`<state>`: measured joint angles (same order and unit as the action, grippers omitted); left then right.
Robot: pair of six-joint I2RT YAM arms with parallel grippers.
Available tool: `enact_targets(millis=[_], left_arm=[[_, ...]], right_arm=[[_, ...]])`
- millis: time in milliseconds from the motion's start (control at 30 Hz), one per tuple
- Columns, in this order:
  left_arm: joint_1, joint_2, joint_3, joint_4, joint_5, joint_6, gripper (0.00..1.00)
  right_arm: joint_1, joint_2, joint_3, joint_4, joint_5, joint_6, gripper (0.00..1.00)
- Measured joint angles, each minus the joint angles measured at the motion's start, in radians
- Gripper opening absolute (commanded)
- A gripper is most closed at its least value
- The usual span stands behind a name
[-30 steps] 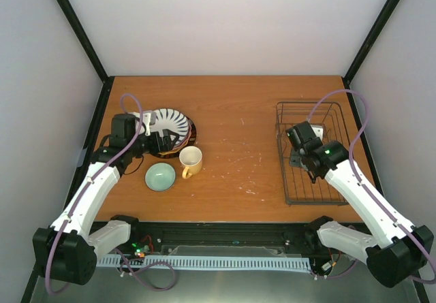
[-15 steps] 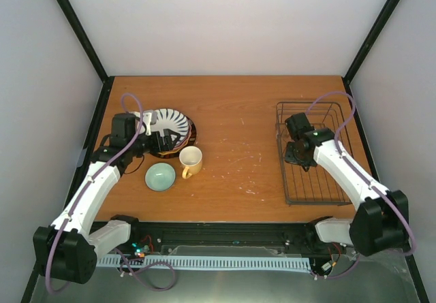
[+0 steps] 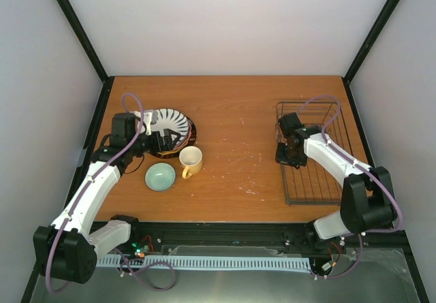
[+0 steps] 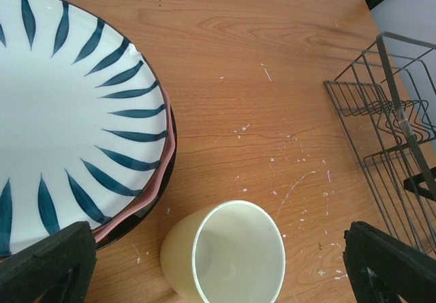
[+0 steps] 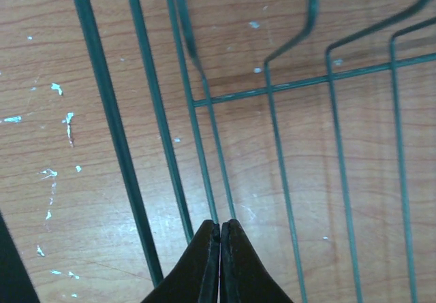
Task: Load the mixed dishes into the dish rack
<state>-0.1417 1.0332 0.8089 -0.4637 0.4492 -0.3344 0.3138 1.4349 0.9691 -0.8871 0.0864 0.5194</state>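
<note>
The white plate with dark radial stripes (image 3: 168, 122) tops a stack at the left, over the pink plate (image 4: 146, 201) and the dark-rimmed plate (image 3: 192, 134). The pale yellow mug (image 3: 191, 160) stands upright beside the stack, and the pale green bowl (image 3: 160, 176) sits in front of it. My left gripper (image 3: 163, 141) is open and empty. In the left wrist view the gripper (image 4: 218, 265) has the mug (image 4: 231, 255) between its spread fingers. The dish rack (image 3: 313, 102) stands empty at the right. My right gripper (image 3: 283, 156) is shut with its tips (image 5: 219, 238) just over the rack's bottom wires (image 5: 109, 112).
Black frame posts rise at the table's back corners. The rack (image 4: 381, 112) shows at the right of the left wrist view. Bare wooden table (image 3: 238, 146) lies between the dishes and the rack.
My right gripper has moved left, from over the rack's middle to its left side, and the arm has folded in. The left arm and the dishes have not moved.
</note>
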Motion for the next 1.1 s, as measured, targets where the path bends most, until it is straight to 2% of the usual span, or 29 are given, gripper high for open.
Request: enact_targets(millis=[400,1100], left_arm=[[0.0,0.0,0.0,0.0,-0.015,0.01,1.0],[0.0,-0.002,0.0,0.0,-0.039,0.013,1.0]], right_arm=[[0.009,0.115,0.033,0.072,-0.109,-0.03,0.03],[0.257,0.421,0.331,0.111,-0.149,-0.101,0.03]])
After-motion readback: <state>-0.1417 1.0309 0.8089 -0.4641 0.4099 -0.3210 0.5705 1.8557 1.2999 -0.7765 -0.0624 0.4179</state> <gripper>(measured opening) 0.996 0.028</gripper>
